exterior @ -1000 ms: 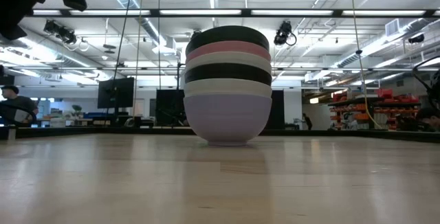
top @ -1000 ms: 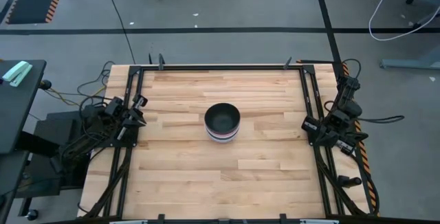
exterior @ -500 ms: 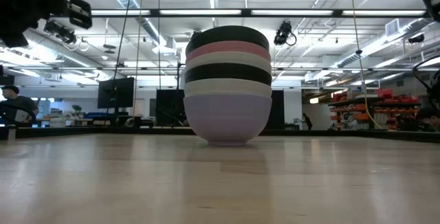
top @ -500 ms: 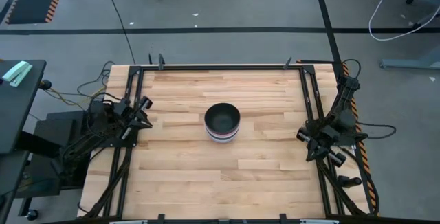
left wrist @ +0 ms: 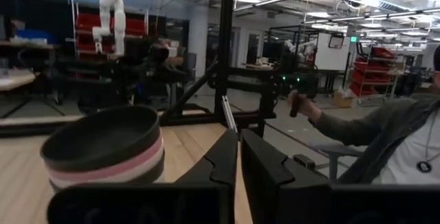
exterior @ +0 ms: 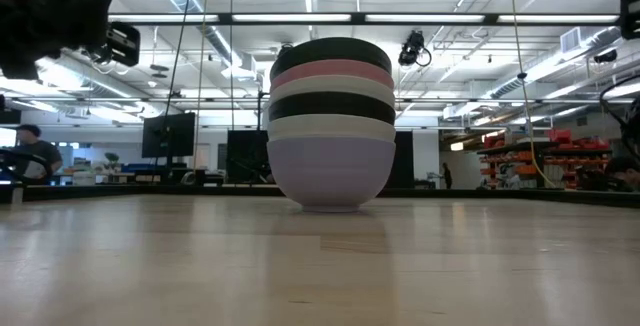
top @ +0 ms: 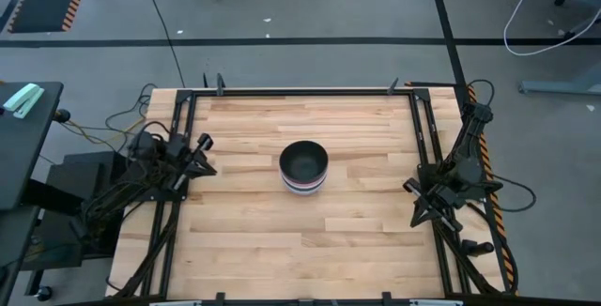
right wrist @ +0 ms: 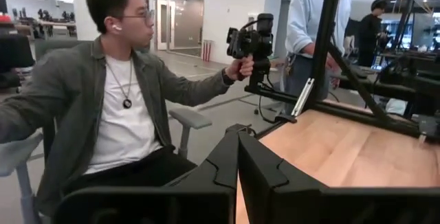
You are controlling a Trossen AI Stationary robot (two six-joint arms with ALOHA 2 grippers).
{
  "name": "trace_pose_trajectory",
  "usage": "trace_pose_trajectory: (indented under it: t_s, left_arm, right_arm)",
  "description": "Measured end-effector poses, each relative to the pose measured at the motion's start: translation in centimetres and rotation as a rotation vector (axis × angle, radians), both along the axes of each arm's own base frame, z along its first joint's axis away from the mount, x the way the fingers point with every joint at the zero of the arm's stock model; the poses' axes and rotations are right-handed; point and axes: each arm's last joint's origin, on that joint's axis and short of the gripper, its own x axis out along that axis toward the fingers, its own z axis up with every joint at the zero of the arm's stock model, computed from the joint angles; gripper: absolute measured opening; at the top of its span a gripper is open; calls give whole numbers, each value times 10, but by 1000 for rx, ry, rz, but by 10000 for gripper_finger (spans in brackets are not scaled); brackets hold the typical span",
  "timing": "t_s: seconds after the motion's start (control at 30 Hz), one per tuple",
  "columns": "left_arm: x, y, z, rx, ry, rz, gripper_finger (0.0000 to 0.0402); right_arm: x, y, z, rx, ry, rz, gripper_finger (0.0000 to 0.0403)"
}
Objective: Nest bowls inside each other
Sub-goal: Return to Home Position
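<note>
Six bowls [top: 303, 167] stand nested in one stack at the middle of the table. In the low view the stack [exterior: 330, 126] shows black on top, then pink, white, black and white, with the lavender-blue bowl lowest, its foot on the wood. The left wrist view shows the stack [left wrist: 103, 152] from the side. My left gripper [top: 201, 155] hangs shut near the table's left edge, well clear of the stack [left wrist: 238, 157]. My right gripper [top: 414, 210] is shut near the right edge, also far from the bowls [right wrist: 238, 157].
A black frame rail [top: 300, 91] runs around the wooden table. Cables [top: 113, 128] lie off the left side. A person sitting in a chair [right wrist: 117, 114] holds a hand-held device beyond the table's edge; more people stand farther back in the room.
My left gripper has drifted a little toward the table's right, nearer the stack, and lower in the low view. My right gripper has moved toward the near edge and turned. The stack of bowls has stayed where it was.
</note>
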Motion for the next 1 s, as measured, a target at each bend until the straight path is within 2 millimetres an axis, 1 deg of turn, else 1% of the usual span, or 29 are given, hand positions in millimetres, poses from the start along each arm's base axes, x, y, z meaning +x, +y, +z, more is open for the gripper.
trace_pose_trajectory:
  t_s: [0.23, 0.4, 0.5, 0.8, 1.0]
  left_arm:
    - [1, 1, -3, -19, 28, 1, 27]
    - [1, 1, -3, -14, 23, 2, 35]
    - [1, 1, -3, -15, 24, 2, 36]
    - [1, 1, -3, -16, 24, 1, 23]
    - [1, 1, -3, -17, 25, 1, 30]
  right_arm:
    - [0, 0, 0, 47, 44, -2, 18]
    - [2, -2, 1, 67, 48, -105, 18]
    - [1, -1, 1, 65, 47, -75, 18]
    - [1, -1, 1, 64, 47, -72, 18]
    - [1, -1, 1, 64, 47, -72, 18]
